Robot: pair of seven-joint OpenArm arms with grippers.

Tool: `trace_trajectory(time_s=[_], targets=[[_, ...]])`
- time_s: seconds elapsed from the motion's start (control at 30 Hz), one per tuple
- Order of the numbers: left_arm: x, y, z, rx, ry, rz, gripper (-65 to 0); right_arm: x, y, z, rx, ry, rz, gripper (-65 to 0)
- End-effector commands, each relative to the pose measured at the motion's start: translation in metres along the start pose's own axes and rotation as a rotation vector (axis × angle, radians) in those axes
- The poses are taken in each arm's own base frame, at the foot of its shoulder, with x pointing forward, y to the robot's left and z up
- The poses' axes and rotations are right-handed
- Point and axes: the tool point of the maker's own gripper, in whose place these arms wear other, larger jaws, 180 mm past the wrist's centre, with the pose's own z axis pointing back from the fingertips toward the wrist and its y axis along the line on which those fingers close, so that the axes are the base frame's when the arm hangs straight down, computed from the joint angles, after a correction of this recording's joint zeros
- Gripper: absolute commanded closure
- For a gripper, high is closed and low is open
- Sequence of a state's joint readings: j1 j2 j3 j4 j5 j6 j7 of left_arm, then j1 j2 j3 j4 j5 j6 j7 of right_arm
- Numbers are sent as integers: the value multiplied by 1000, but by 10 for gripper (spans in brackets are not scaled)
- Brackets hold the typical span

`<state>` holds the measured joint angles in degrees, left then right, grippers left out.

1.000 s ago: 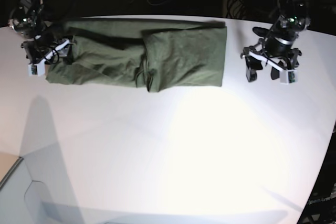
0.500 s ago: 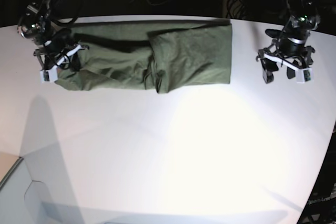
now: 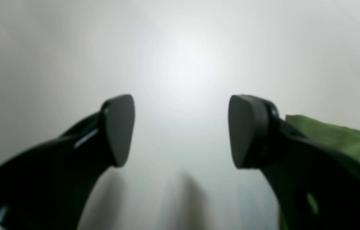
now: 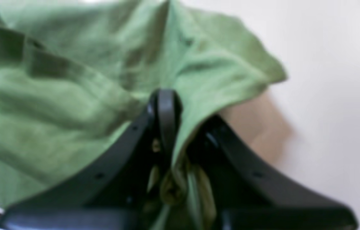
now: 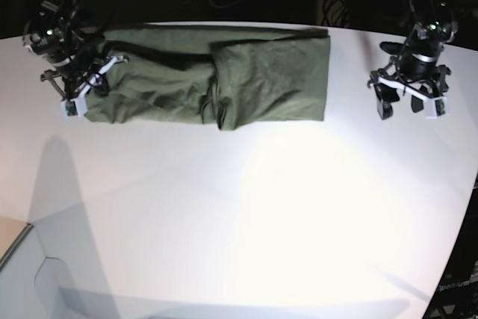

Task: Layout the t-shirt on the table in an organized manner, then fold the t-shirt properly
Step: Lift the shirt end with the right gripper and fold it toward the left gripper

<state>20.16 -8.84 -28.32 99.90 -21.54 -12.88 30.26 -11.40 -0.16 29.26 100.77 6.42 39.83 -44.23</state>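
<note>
Right end effector (image 4: pixel 167 105) pinching green t-shirt (image 5: pixel 224 80) edge; left end effector (image 3: pixel 180 131) wide open above white counter (image 5: pixel 261 207), holding nothing

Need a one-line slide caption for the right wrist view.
Right gripper shut on a bunched edge of the t-shirt over the table.

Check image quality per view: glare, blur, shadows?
Base view: strong glare on the large white tabletop, corners dark, edges bowed by the lens, arm shadows at lower left. Left wrist view: bright hotspot on the tabletop, black fingers soft-edged, out of focus. Right wrist view: blurred throughout; wrinkled olive-green cotton t-shirt smeared, its shadow falling to the right.
</note>
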Motion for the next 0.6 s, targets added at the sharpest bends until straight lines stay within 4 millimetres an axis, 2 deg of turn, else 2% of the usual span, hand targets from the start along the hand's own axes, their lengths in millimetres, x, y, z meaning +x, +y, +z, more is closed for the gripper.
trace_trajectory(time_s=[0.0, 0.07, 0.17, 0.37, 0.47, 0.57], targets=[[17, 3, 3, 0, -50, -19, -449, 29, 5, 4, 13, -92, 25, 0], [17, 4, 3, 1, -49, -23, -449, 44, 14, 9, 25, -125, 66, 0], [18, 6, 3, 4, -48, -33, -449, 53, 30, 8, 25, -120, 157, 0], [13, 11, 7, 8, -30, -48, -449, 58, 91, 0, 102, -141, 308, 0], [13, 26, 13, 49, -33, -37, -449, 57, 123, -2, 135, -161, 355, 0], [13, 33, 15, 70, -31, -36, -449, 66, 150, -2, 167, -196, 393, 0]])
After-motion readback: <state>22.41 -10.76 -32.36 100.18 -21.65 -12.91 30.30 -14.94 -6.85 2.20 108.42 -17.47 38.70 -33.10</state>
